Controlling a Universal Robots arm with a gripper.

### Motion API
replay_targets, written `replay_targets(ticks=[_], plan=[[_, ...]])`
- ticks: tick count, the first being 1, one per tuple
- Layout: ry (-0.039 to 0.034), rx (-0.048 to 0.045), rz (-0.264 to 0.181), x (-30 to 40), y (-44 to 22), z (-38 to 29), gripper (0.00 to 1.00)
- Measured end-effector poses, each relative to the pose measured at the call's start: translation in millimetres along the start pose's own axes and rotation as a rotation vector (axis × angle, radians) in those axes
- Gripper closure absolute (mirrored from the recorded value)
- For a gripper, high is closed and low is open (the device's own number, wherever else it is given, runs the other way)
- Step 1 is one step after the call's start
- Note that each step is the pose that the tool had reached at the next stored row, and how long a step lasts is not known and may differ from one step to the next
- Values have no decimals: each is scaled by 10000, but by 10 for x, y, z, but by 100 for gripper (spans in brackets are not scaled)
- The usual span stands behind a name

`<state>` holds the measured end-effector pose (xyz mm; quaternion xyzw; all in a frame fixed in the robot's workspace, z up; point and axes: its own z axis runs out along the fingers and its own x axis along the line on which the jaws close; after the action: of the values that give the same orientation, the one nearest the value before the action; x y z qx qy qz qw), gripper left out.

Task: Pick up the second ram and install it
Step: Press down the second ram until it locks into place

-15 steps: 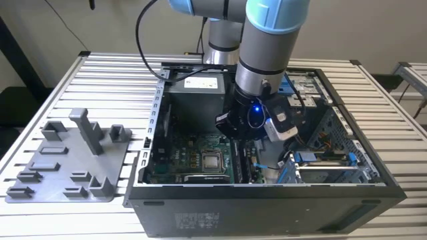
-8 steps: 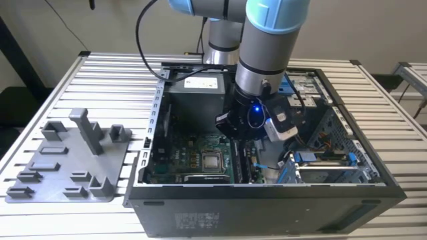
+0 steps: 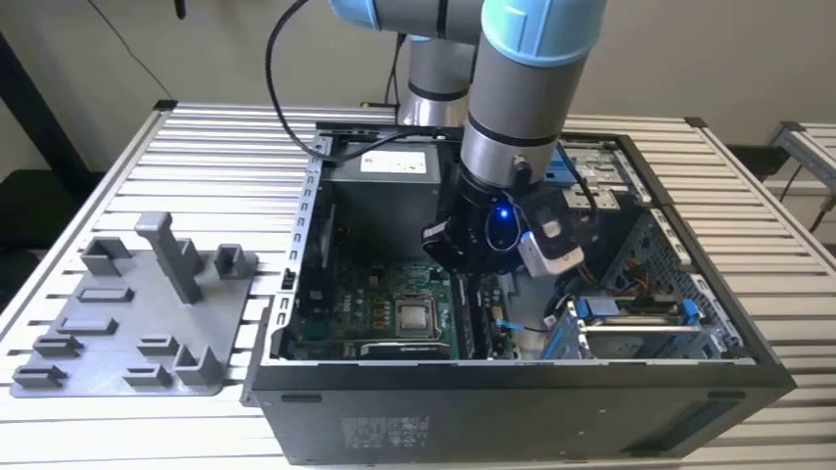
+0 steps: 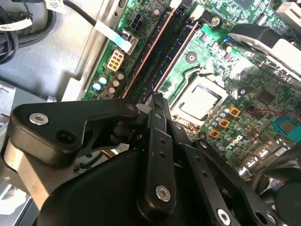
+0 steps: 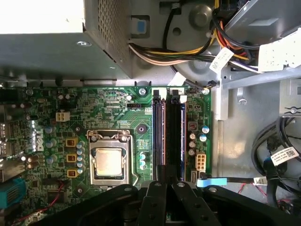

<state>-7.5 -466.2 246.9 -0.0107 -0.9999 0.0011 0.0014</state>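
Note:
My gripper (image 3: pixel 481 279) hangs from the arm inside the open computer case (image 3: pixel 523 377), low over the green motherboard (image 3: pixel 372 318). In both wrist views its black fingers (image 5: pixel 155 195) are drawn together right over the long memory sockets (image 5: pixel 159 136) beside the processor (image 5: pixel 109 161). A thin dark strip, one of the sockets, runs out from beneath the fingertips. In the second wrist view the gripper (image 4: pixel 157 98) tapers to a point just above the sockets (image 4: pixel 162 52).
A grey plastic fixture (image 3: pixel 131 323) with upright blocks lies on the slatted table at the exterior view's left. The power supply (image 5: pixel 42 42) and bundles of cables (image 5: pixel 188 52) crowd the case's far side. A drive cage (image 3: pixel 640 323) stands at the right.

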Motion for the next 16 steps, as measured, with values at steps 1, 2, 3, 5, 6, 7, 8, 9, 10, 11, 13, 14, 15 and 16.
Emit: replay_targets(ticks=[1, 2, 3, 5, 6, 7, 8, 9, 10, 11, 13, 14, 15, 16], plan=[[-1, 0, -145, 0, 0, 2, 89], [-2, -1, -314, 0, 0, 7, 89], [-2, 1, -452, 3, 0, 11, 89], [-3, 3, -785, 4, 0, 15, 89], [-3, 3, -965, 4, 0, 16, 89], [-3, 5, -1144, 5, 0, 17, 89], [-4, 2, -1324, 4, 0, 19, 89], [-5, 3, -1504, 4, 0, 19, 89], [-5, 4, -1683, 4, 0, 19, 89], [-6, 4, -1874, 5, 0, 19, 89], [-6, 5, -2234, 5, 0, 19, 89], [-7, 5, -2420, 4, 0, 19, 89], [-7, 6, -2604, 5, 0, 19, 89], [-8, 6, -2785, 5, 0, 19, 89]])
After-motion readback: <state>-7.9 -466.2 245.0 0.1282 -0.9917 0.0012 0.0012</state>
